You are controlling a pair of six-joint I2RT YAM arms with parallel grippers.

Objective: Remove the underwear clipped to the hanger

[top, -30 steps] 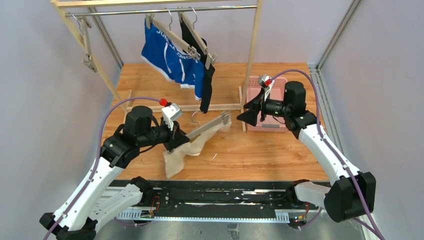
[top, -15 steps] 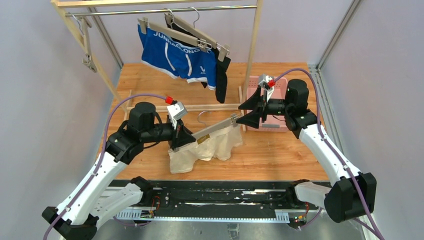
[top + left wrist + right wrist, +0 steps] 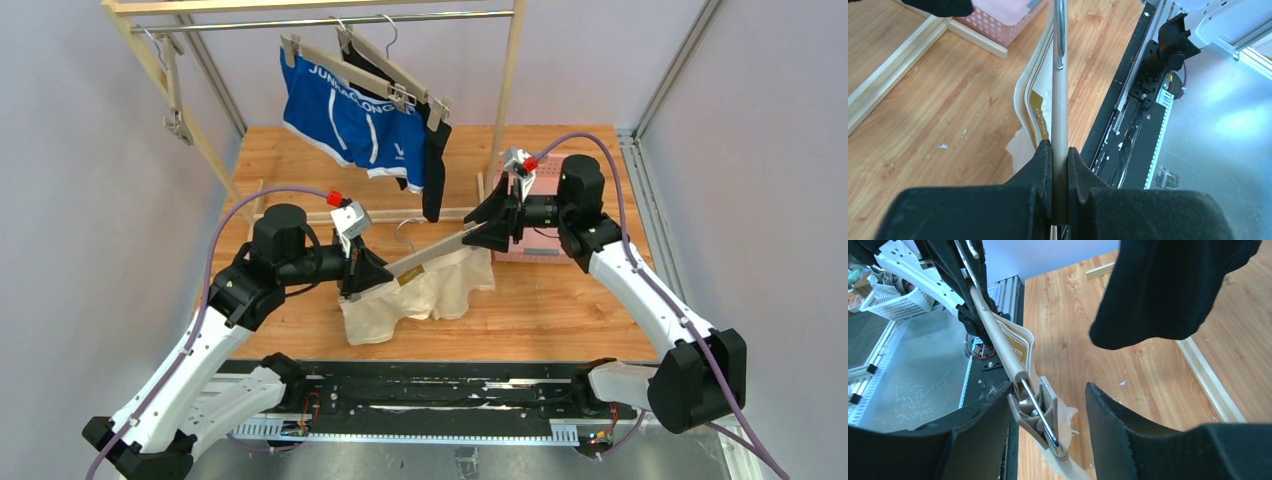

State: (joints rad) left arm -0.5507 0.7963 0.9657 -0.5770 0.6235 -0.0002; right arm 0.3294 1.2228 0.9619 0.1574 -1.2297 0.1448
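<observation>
My left gripper [image 3: 362, 275] was pressed tight on the near end of a wooden hanger [image 3: 430, 258], the bar pinched flat between both fingers in the left wrist view. The hanger slanted up and away from that grip towards my right gripper [image 3: 490, 225]. The cream underwear [image 3: 430, 295] hung below the bar, clipped along its waistband. It draped from just beside my left fingertips out to the far end, with its lower folds hanging free above the table [image 3: 560, 300]. My right gripper stood spread at that far end, one finger on each side of the metal clip [image 3: 1040, 415]. The left finger [image 3: 993, 410] was right against the clip and the right finger [image 3: 1108, 410] stood apart from it. The cream fabric showed just under the clip, between those fingers. The blue underwear [image 3: 345, 115] and the black underwear [image 3: 432, 165] hung from their own hangers on the rail [image 3: 330, 20], above and beyond both grippers. The black pair's hem dangled close over my right fingers. A pink basket [image 3: 1003, 15] sat on the table under my right wrist.
</observation>
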